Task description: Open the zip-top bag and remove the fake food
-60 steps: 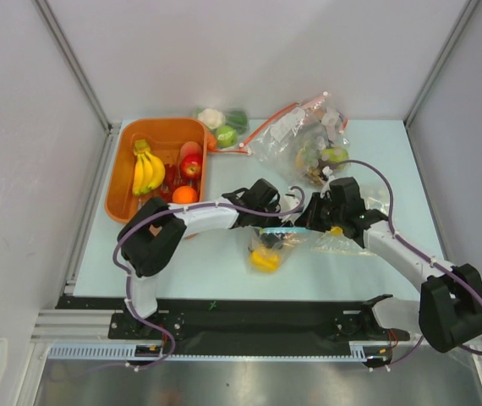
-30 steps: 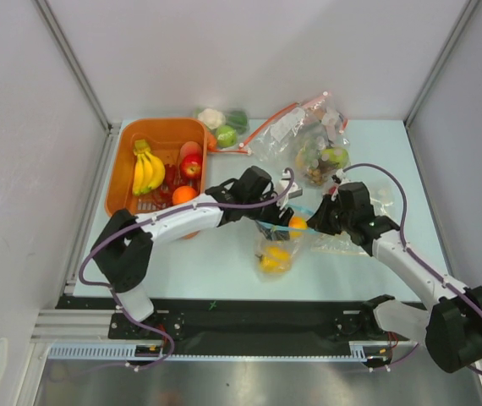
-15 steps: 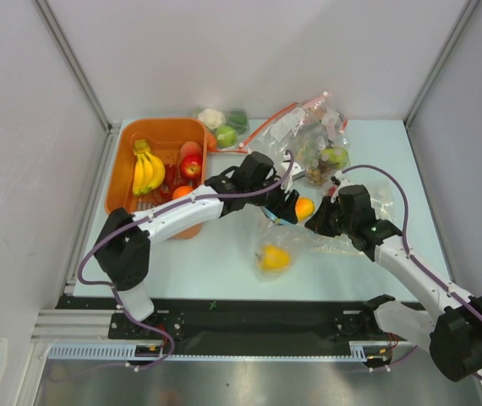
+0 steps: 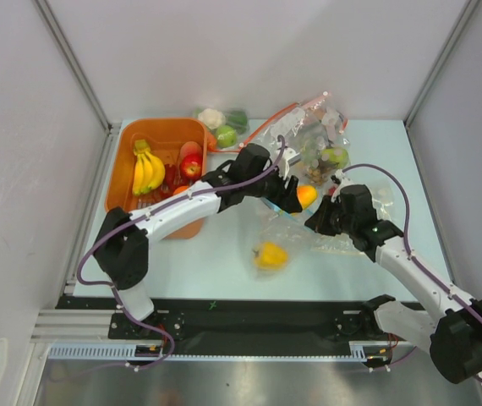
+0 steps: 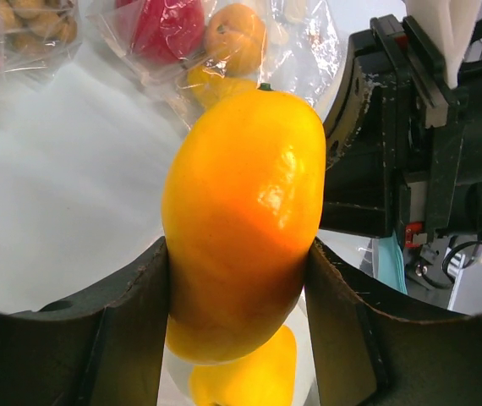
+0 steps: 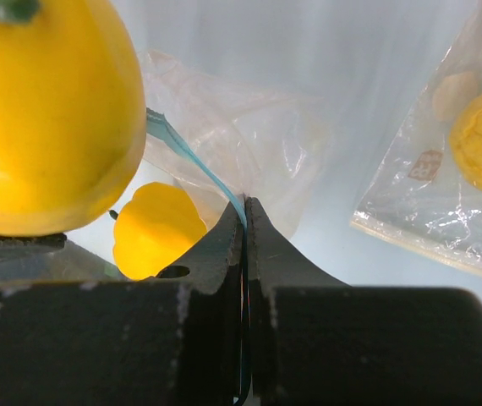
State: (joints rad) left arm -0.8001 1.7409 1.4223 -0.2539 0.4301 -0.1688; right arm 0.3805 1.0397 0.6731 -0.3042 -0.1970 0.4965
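Pale blue tabletop (image 4: 216, 254)
left gripper (image 4: 296, 194) part-open around yellow-orange plastic mango (image 5: 241, 211), right gripper (image 6: 245, 211) pinched tight on teal strip (image 6: 186, 156) of clear crinkly bag (image 6: 262, 148)

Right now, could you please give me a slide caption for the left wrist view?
Left hand holding a yellow-orange mango-like fruit above a second yellow fruit, bagged fruit behind.

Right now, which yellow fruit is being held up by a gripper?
The orange-yellow mango, clamped between the left gripper's fingers; the other yellow piece lies loose, with no gripper on it.
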